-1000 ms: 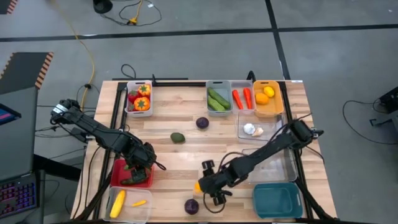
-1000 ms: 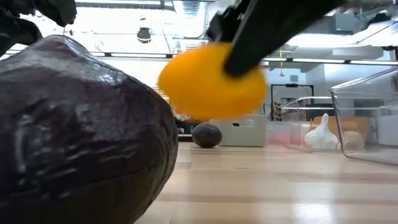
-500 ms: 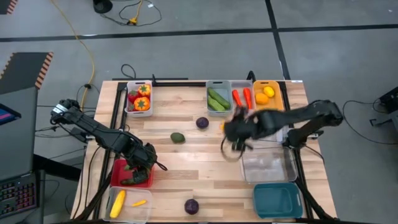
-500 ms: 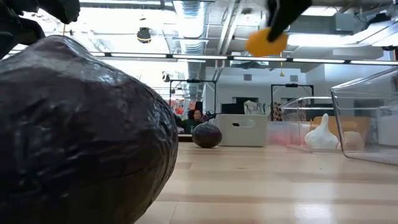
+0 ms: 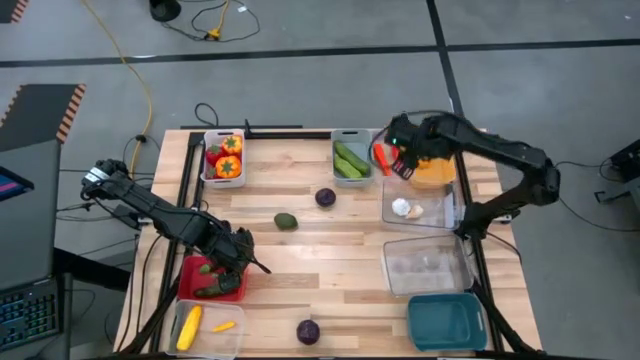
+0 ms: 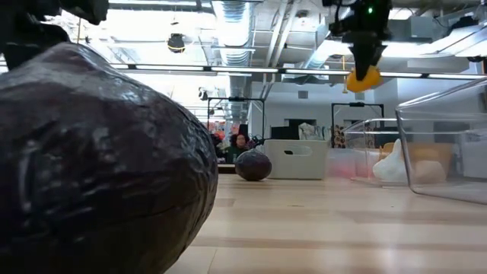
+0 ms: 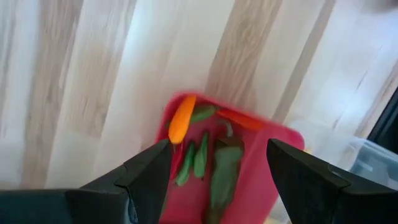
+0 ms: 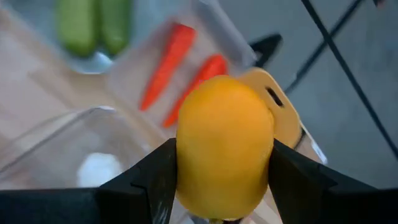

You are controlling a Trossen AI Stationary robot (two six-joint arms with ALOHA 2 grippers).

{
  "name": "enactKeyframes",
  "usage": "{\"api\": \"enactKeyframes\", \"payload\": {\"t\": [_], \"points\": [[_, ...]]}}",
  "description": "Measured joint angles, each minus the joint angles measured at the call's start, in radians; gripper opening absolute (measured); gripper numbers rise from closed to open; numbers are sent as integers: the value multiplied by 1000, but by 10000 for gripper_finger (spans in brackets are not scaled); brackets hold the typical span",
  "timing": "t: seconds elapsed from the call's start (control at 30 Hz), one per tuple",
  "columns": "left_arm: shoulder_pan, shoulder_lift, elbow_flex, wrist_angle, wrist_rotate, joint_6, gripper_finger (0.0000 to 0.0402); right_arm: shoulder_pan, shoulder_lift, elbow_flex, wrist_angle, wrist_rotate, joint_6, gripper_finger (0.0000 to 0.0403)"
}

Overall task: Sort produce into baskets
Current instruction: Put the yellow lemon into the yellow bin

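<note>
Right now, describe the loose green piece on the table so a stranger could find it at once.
Start at the wooden table and find its bare middle, left of centre. The dark green oval lies there alone, outside every bin. The nearest loose piece, the purple ball, is round; this one is green and elongated.

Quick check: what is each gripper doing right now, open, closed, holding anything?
Left gripper: open, holding nothing, above the red basket.
Right gripper: closed on an orange fruit, near the orange-yellow basket.
</note>
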Motion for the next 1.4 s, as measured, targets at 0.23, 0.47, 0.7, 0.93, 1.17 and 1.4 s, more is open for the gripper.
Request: {"api": "enactKeyframes", "payload": {"t": [0.23, 0.47, 0.7, 0.93, 1.17, 1.4], "points": [[0, 0, 0, 52, -26, 2, 251, -209, 27, 0, -35, -1, -2, 241], [0, 0, 0, 61, -26, 2, 251, -322, 33, -1, -29, -4, -2, 257], [0, 0, 0, 61, -27, 2, 251, -399, 34, -1, -31, -4, -3, 259], [0, 0, 0, 61, -27, 2, 251, -453, 34, -1, -36, -65, -3, 261], [0, 0, 0, 61, -27, 2, 251, -459, 34, -1, -37, -87, -2, 261], [0, 0, 0, 61, -27, 2, 251, -466, 34, -1, -37, -110, 6, 261]]}}
